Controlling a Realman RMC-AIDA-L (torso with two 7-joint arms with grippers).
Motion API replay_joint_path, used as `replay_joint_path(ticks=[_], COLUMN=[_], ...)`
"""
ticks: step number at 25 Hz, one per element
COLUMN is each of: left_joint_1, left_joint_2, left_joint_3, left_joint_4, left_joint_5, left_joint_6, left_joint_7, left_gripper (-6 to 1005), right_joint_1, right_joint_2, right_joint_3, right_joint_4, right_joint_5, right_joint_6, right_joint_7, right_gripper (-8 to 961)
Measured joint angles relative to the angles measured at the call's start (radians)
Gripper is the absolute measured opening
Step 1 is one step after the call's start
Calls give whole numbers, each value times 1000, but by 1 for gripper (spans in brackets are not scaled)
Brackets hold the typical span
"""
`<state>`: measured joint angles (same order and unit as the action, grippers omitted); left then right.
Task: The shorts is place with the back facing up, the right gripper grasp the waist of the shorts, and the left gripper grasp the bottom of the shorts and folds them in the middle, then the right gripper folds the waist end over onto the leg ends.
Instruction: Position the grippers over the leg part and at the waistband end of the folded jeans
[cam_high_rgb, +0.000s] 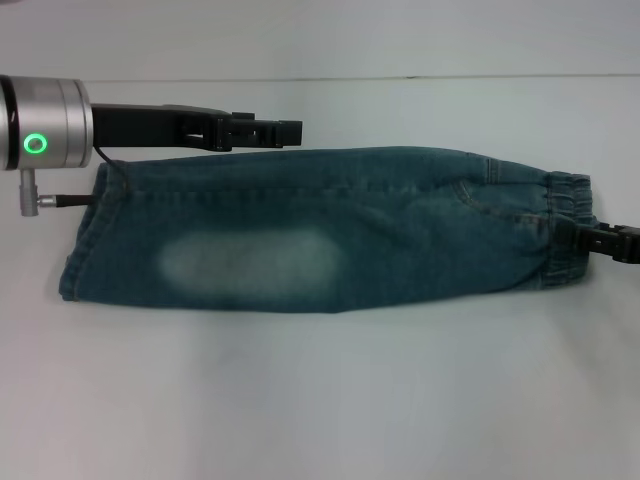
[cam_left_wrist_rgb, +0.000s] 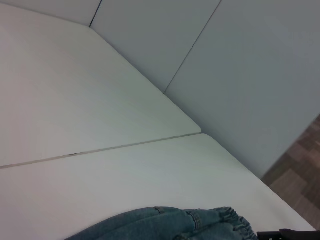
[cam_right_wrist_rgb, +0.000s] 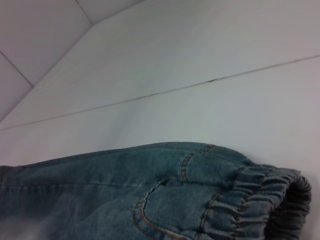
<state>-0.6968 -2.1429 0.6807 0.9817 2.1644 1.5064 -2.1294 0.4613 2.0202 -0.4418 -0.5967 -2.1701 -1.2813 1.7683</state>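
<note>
1. Denim shorts, blue-green with a pale faded patch, lie flat on the white table, already folded in half lengthwise into one long strip running left to right in the head view.
2. Waist, the crinkled elastic band, is at the robot's right end; a pocket seam sits just beside it.
3. Leg hems are at the robot's left end, stacked one over the other.
4. Right hand, all black, comes in from the right edge and sits at the waistband. It looks clenched on the band's edge, though only the tip of the hand shows, so the grip is not fully certain.
5. Left hand, black on a silver wrist with a lit green ring, lies stretched along the far edge of the shorts, just beyond the cloth. Fingers are open with nothing between them; not holding the shorts.
6. A thin cable from the silver wrist hangs near the hem end.
7. Right wrist view: the waistband and pocket stitching up close, cloth resting on the table.
8. Left wrist view: mostly bare table and wall; the waist end of the shorts peeks in at the edge, with a dark sliver of the right hand beside it.
</note>
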Motion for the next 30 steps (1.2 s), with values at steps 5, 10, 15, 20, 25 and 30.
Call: replay_joint_path(ticks=[5, 10, 15, 20, 25, 30], left_joint_1=[-2, -6, -11, -13, -15, -15], left_joint_2=[1, 2, 3, 5, 9, 10], left_joint_3=[0, 0, 0, 0, 0, 0], left_joint_4=[0, -1, -2, -12, -26, -36], left_joint_5=[0, 0, 0, 0, 0, 0], left_joint_6=[0, 0, 0, 0, 0, 0], left_joint_7=[0, 0, 0, -1, -1, 0], left_gripper=[923, 924, 924, 924, 923, 923], right_joint_1=[-1, 3, 1, -3, -5, -5], right_joint_2=[3, 9, 11, 11, 11, 3], right_joint_3=[0, -2, 0, 3, 5, 3], right_joint_4=[2, 2, 1, -2, -8, -2], right_joint_5=[-1, -1, -1, 0, 0, -2], right_joint_6=[-1, -7, -31, -42, -44, -40], right_joint_7=[0, 0, 0, 2, 11, 20], right_gripper=[747, 746, 745, 744, 745, 706])
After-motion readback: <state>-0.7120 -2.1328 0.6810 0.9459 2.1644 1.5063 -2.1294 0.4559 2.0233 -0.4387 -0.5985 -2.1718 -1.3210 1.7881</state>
